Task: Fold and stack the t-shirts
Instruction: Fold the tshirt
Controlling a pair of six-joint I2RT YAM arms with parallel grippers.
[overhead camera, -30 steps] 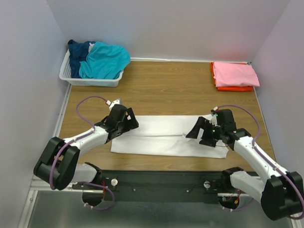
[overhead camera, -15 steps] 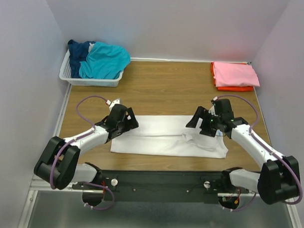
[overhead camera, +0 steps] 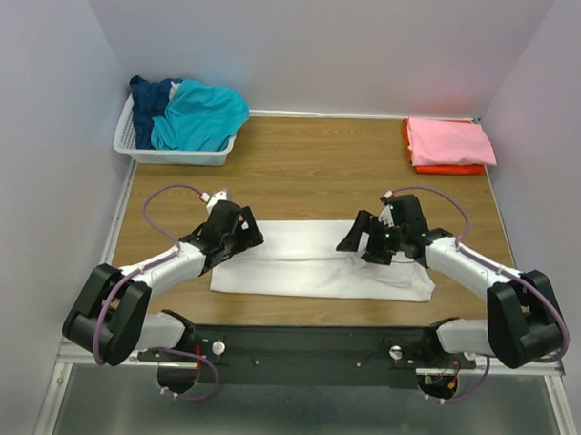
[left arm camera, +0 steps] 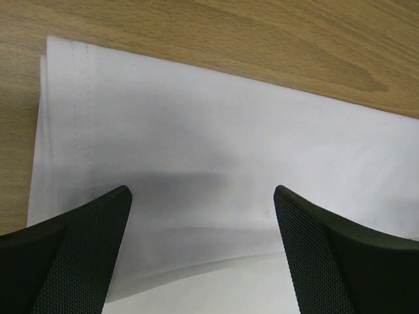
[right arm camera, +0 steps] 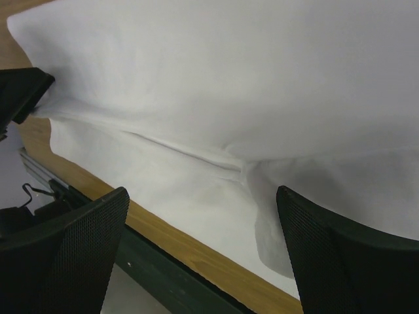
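Left hand (overhead camera: 240, 237) is released, fingers spread wide with nothing pinched, low over the left end of the white t-shirt (overhead camera: 313, 264). Its wrist view shows smooth layered cloth with a stitched hem at 9 o'clock. Right hand (overhead camera: 362, 247) is released as well, fingers apart above the shirt's right half, where a long ridge of gathered cloth ends in a small pucker between the fingers. Against a second ago, the right hand has swung from the shirt's right end toward 9 o'clock, nearer the middle, leaving that end uncovered, while the left hand has not budged. The shirt keeps its outline, a long folded white band across the 6 o'clock side of the desk (overhead camera: 311, 170), running from the left hand toward 3 o'clock and past the right hand. Further out, a folded pink t-shirt (overhead camera: 449, 142) lies on an orange t-shirt (overhead camera: 450, 169) in the 1 o'clock corner. A teal t-shirt (overhead camera: 203, 114) and a navy t-shirt (overhead camera: 150, 93) are heaped in the white basket (overhead camera: 173, 157) at 11 o'clock.
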